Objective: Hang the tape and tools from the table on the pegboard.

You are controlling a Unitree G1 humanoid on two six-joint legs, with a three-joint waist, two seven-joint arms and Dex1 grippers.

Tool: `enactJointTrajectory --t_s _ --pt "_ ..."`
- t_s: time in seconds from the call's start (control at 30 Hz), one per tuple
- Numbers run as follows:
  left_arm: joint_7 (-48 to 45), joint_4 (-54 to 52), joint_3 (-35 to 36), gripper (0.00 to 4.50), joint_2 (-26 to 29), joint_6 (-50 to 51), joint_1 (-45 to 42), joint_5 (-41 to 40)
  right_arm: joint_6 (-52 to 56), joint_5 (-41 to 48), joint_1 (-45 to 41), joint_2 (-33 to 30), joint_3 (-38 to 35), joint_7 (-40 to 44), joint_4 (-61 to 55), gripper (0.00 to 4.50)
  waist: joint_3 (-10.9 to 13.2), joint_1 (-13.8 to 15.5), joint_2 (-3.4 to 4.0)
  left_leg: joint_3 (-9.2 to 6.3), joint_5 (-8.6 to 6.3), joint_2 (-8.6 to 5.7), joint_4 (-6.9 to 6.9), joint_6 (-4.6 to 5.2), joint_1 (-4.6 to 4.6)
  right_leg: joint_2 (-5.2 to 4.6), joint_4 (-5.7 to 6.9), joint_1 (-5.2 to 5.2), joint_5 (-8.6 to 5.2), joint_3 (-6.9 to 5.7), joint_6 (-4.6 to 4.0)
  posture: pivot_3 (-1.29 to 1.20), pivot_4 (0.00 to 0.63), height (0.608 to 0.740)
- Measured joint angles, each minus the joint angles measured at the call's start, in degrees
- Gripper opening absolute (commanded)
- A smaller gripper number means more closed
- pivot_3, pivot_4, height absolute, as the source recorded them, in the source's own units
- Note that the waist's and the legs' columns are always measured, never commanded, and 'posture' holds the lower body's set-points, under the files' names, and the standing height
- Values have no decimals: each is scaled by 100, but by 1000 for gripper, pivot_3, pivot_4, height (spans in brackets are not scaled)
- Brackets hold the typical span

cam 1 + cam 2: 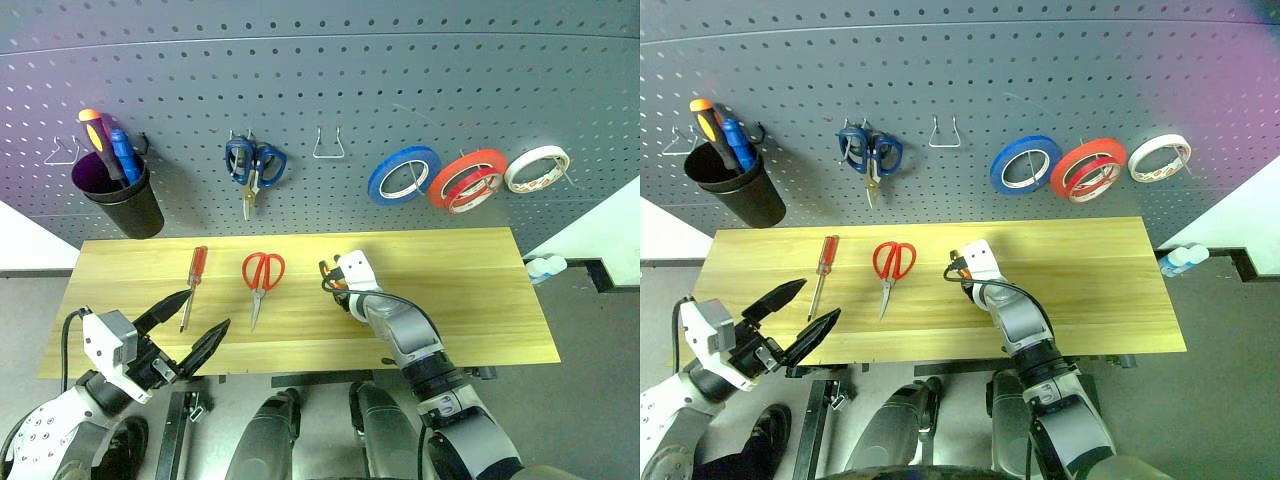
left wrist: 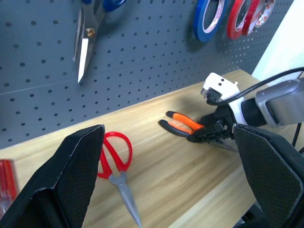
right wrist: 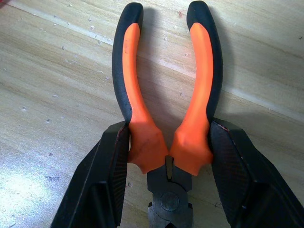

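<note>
Nearest, the left tool [image 1: 195, 323] idles with its fingers spread wide and nothing between them, just short of the red-handled screwdriver [image 1: 194, 284] and red-handled scissors [image 1: 261, 280] lying on the desk [image 1: 480, 300]. At mid-desk the right tool [image 3: 164, 161] is clenched on the pliers [image 3: 164, 95] low on the handles by the pivot, probably so the handle loop stays free for a hook. On the pegboard [image 1: 320, 90], the thin red tape [image 1: 473, 186] already hangs against the thicker red roll.
</note>
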Motion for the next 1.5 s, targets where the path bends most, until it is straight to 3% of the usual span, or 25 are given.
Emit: enactJointTrajectory --t_s 0.17,0.57,0.93,1.23,1.5 --pt "-26 134 -62 4500 -2 -10 -120 6 -146 453 421 -108 -300 542 -747 2118 -2 9 -2 -3 2 -1 7 -4 -63 0 4 -59 3 -5 2 42 276 740" --pt "-232 712 -253 4500 -8 -147 -730 129 -959 1540 1189 -306 -764 1587 -2124 2118 -10 -22 -7 -3 7 -3 16 -12 -63 0 14 -59 5 -7 2 -21 235 740" --pt "-210 950 -379 4500 -9 -144 -1250 164 -2614 2229 1537 -322 -1060 2538 -2096 2118 -40 -22 -25 -2 33 -4 26 -56 -62 1 27 -58 11 -10 2 -33 175 740" --pt "-91 950 -380 4500 -94 -122 -1532 52 -3297 2808 1424 -273 -1312 3084 -1853 2118 -263 -27 -36 3 39 -4 32 -65 -50 5 42 -54 16 -8 0 -26 121 740" --pt "0 949 -412 4500 -235 -172 -1679 3 -3587 3076 803 -173 -1317 3326 -1660 2118 -454 -15 -40 7 31 -2 28 -50 37 12 52 23 21 -7 -6 -4 78 740"
